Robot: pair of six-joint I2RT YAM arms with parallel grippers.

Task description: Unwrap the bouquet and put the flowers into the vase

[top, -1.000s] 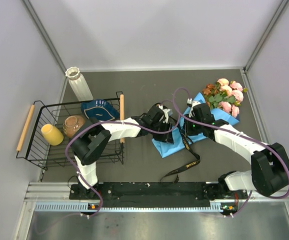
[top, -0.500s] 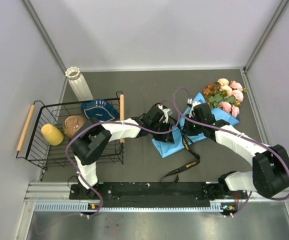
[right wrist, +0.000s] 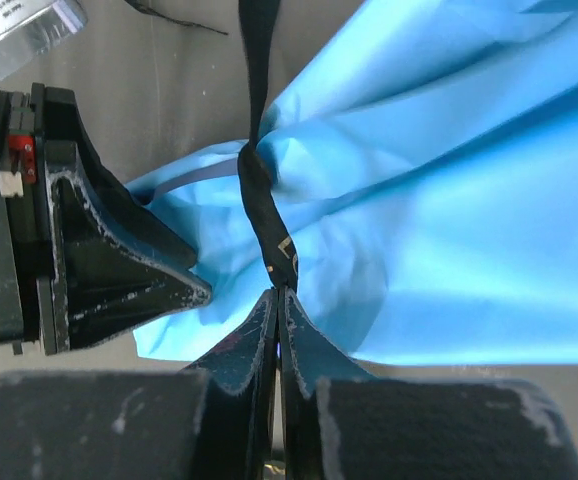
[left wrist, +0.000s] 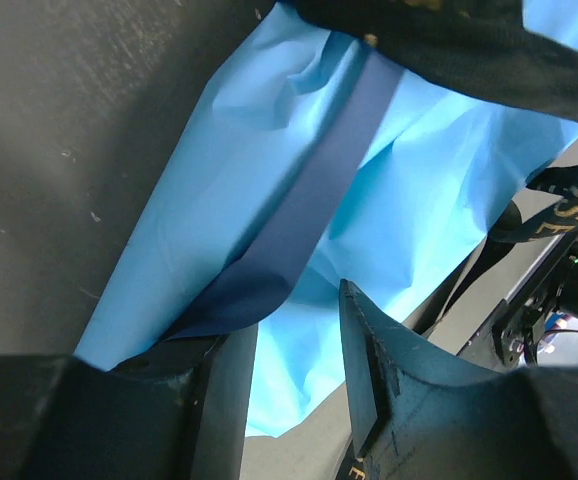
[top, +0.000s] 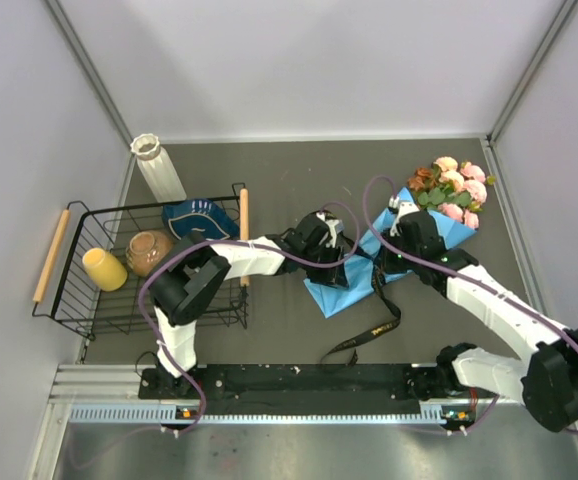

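The bouquet lies on the table. Its flowers [top: 451, 190] point to the far right and its blue paper [top: 334, 288] runs toward the middle. In the right wrist view my right gripper [right wrist: 279, 295] is shut on the black ribbon [right wrist: 257, 200], which is cinched round the paper [right wrist: 449, 240]. The ribbon's loose end [top: 367, 335] trails toward the near edge. My left gripper [left wrist: 294, 340] is at the paper's narrow end. Its fingers stand apart and the paper [left wrist: 369, 170] lies across the gap. The white ribbed vase [top: 159, 168] stands far left, away from both arms.
A black wire basket [top: 69, 300] at the left holds a brown bowl [top: 149, 250], a yellow cup [top: 104, 268] and a dark blue dish [top: 199, 218]. Side walls close in the table on the left and the right.
The right gripper has shut on the ribbon, and its arm has swung slightly to the right. The left gripper has stayed on the paper's end.
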